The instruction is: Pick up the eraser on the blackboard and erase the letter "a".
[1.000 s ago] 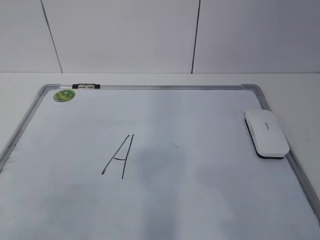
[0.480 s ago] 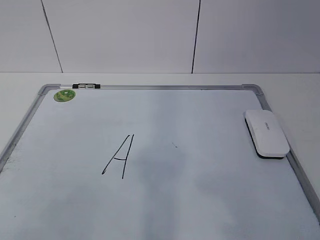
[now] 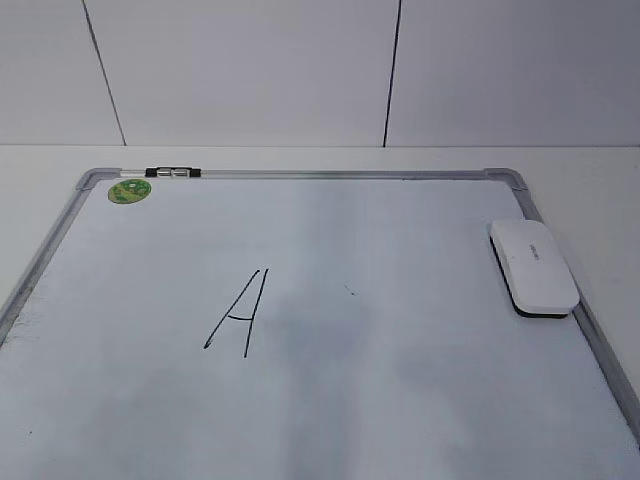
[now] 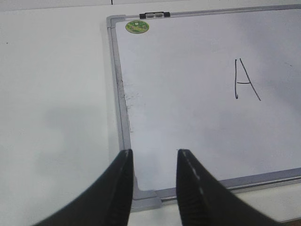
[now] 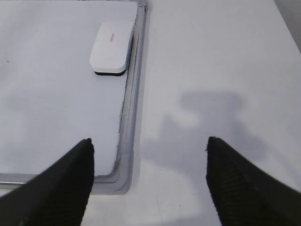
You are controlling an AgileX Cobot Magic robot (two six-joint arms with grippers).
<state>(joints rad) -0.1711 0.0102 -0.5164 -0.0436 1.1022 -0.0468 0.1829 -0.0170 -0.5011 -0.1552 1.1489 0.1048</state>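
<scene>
The blackboard (image 3: pixel 300 173) is a white dry-erase board with a silver-grey frame, lying flat on the white table. The white eraser (image 3: pixel 533 266) lies on its right edge, dark felt down; it also shows in the right wrist view (image 5: pixel 112 47). Only a tall angular capital "A" (image 3: pixel 240 315) is drawn on the board; no small lowercase letter "a" shows in any view. My left gripper (image 4: pixel 153 153) is open and empty above the board's near left corner. My right gripper (image 5: pixel 149 141) is wide open and empty above the near right corner, well short of the eraser. Neither gripper shows in the exterior view.
A round green sticker (image 3: pixel 129 190) sits at the board's far left corner, beside a black and silver clip (image 3: pixel 172 172) on the top rail. A tiny dark speck (image 3: pixel 348 290) lies right of the "A". A pale panelled wall (image 3: pixel 250 70) stands behind the table.
</scene>
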